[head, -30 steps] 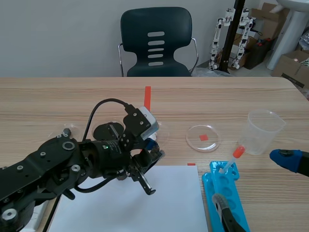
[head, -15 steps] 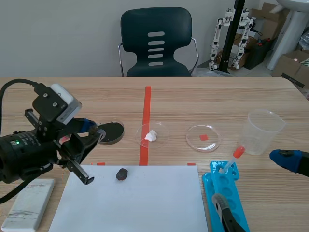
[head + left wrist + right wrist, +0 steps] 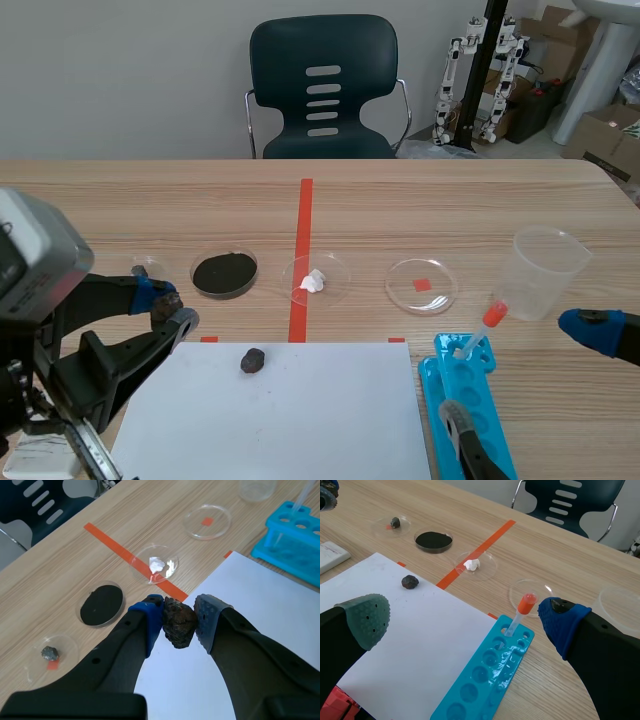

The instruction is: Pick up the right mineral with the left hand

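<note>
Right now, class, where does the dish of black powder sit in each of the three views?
Scene view: black powder dish, left of the white-lump dish.
Left wrist view: between the white-lump dish and the small-stone dish.
Right wrist view: likewise between those two dishes.
Shared landmark: the white-lump dish.

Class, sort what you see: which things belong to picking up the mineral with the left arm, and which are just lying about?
In the job: left gripper, jaws shut on the rough dark brown mineral lump.

Lying about: small dark lump on the white paper sheet; black powder in a round dish; blue plastic tube rack; clear plastic cup.
</note>
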